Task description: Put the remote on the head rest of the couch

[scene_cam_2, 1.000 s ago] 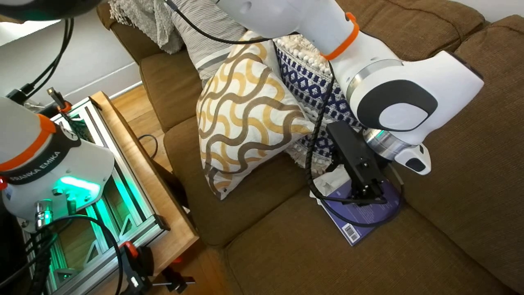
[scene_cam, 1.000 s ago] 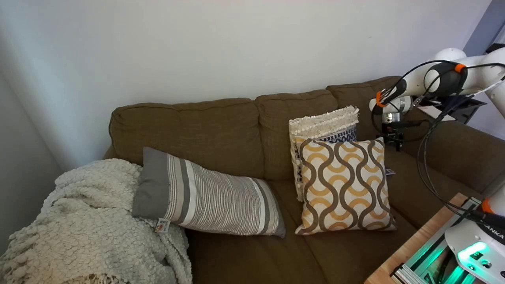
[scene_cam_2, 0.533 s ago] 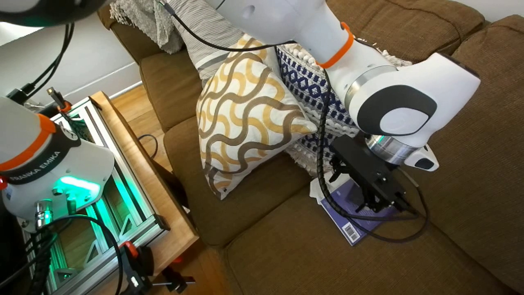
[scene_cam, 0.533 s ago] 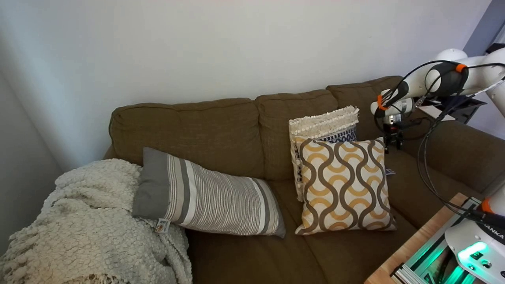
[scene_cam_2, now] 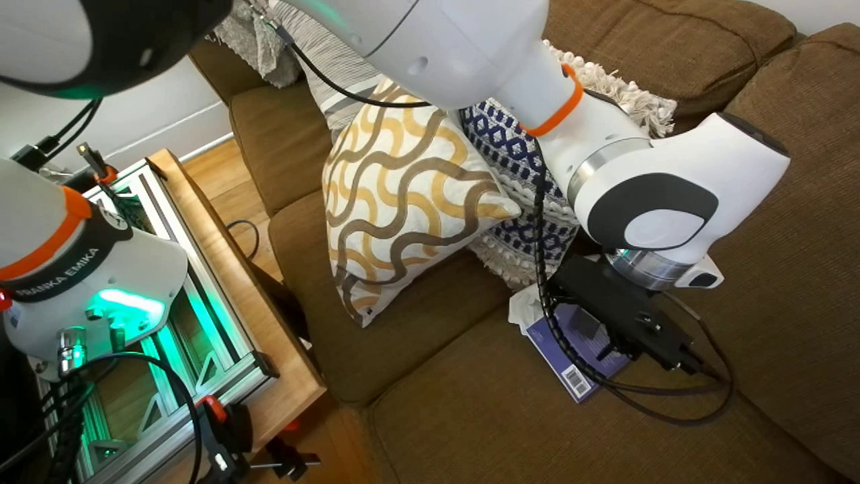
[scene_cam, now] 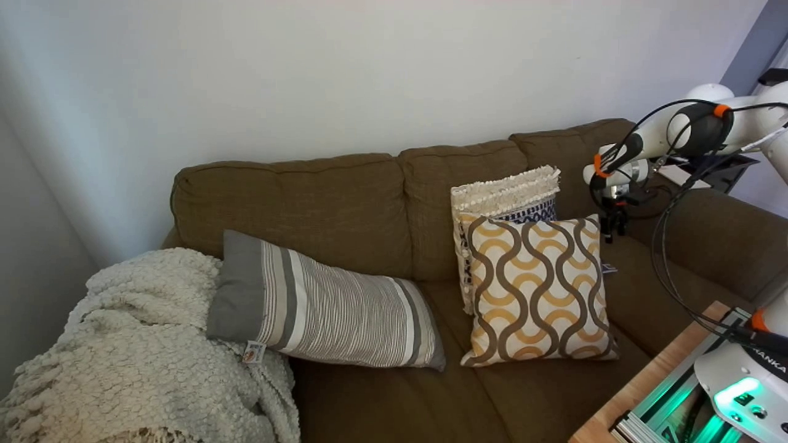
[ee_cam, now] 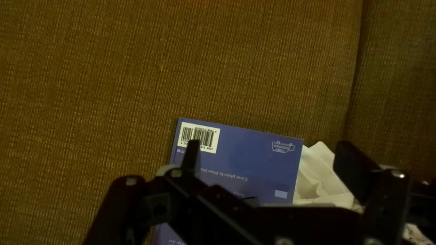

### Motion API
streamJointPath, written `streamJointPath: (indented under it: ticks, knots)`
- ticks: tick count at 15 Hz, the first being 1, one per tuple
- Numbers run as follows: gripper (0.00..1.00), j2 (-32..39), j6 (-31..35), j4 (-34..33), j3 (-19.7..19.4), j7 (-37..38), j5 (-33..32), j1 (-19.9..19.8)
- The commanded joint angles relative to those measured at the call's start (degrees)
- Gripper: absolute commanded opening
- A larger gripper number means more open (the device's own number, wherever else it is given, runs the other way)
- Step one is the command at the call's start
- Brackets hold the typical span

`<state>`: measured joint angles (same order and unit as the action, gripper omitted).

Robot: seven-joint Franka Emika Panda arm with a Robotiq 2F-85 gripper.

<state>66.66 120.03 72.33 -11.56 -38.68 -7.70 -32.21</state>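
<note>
Nearest of all, a black robot gripper (ee_cam: 267,158) hangs over a purple-blue book (ee_cam: 252,160), its two fingers (ee_cam: 190,158) spread well apart. The book lies back cover up, a white barcode (ee_cam: 204,131) in one corner, on the brown seat (ee_cam: 163,68) of a fabric couch. A small dark patch shows on the book (scene_cam_2: 588,327); it may be the remote, but the gripper covers too much for me to tell. Just beside the book is crumpled white paper (ee_cam: 316,170).

Past the paper from the book stand two pillows: one fringed, in navy and cream (scene_cam_2: 497,138), and one white with wavy yellow and brown lines (scene_cam_2: 403,195). Well apart from the book are a grey striped pillow (scene_cam: 345,307) and, farther still, a nubby cream blanket (scene_cam: 154,351).

Higher than the book, the back cushions end in the rounded head rest (scene_cam: 455,151). Behind it rises a pale wall (scene_cam: 345,74).
</note>
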Motion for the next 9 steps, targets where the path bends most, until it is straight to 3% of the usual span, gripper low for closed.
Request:
streamJointPath:
  ticks: [1,3,4,9]
  knots:
    - [1.0,0.33,-0.37,-0.76,0.58,0.19,-0.54,-0.44]
    - [1.0,0.34,-0.37,-0.82,0.59,0.16,-0.55,-0.44]
    - [1.0,-0.83,2.98,0.94,1.46,-1.82,0.98,-1.11]
    - [1.0,2.68,13.87,-3.42,9.03,-12.86,5.4,-7.57]
